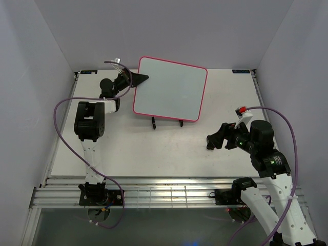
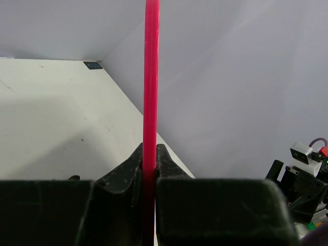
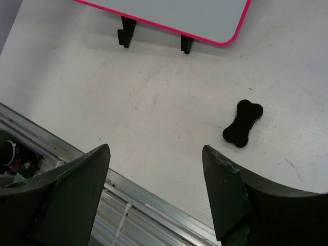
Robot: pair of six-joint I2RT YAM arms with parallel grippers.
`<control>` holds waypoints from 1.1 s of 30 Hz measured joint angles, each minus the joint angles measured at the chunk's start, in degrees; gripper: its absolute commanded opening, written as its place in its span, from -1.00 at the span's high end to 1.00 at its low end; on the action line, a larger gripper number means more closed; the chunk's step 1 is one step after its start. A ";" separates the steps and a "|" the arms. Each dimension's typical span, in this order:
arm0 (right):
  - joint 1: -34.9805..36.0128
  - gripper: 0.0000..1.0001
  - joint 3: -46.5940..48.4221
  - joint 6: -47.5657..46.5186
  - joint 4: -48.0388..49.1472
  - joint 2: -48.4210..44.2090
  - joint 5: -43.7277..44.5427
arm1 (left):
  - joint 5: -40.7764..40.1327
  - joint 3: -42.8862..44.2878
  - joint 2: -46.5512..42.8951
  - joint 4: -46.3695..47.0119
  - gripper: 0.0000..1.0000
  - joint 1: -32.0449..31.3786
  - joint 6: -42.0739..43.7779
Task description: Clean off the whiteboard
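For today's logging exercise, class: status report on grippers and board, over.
Left gripper shut on edge of pink-framed white whiteboard. Right gripper open, empty. Board face blank. Black bone-shaped eraser lies on table, ungrasped.

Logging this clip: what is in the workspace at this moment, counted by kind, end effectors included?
whiteboard: 1
black stand under it, only its feet showing: 1
black bone-shaped eraser: 1
end effectors: 2 (left end effector shut on the whiteboard's pink edge, right end effector open above the table)
Total: 5
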 measured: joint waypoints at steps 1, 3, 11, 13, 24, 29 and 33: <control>0.00 -0.56 0.00 -0.02 0.02 0.09 -0.15 | -0.50 0.00 0.00 0.00 1.00 0.00 -0.22; -0.02 -0.56 0.00 -0.15 0.11 0.37 -0.61 | -1.57 0.44 0.00 -0.09 1.00 0.02 -0.63; 0.00 -0.57 -0.02 -0.66 0.09 0.70 -1.68 | -2.93 4.46 0.04 0.46 1.00 0.13 -1.20; 0.00 -0.57 -0.02 -1.03 0.09 0.70 -1.81 | -2.67 4.46 0.13 0.61 1.00 0.26 -1.25; 0.00 -0.57 0.00 -1.55 0.07 1.42 -3.65 | -0.85 2.75 1.51 0.81 1.00 0.74 -0.09; -0.02 -0.57 -0.02 -1.68 0.09 1.42 -4.42 | -0.63 2.75 2.36 0.63 1.00 0.79 0.74; -0.02 -0.57 -0.02 -1.68 0.11 1.42 -4.98 | -0.48 2.75 2.80 0.63 1.00 0.85 1.57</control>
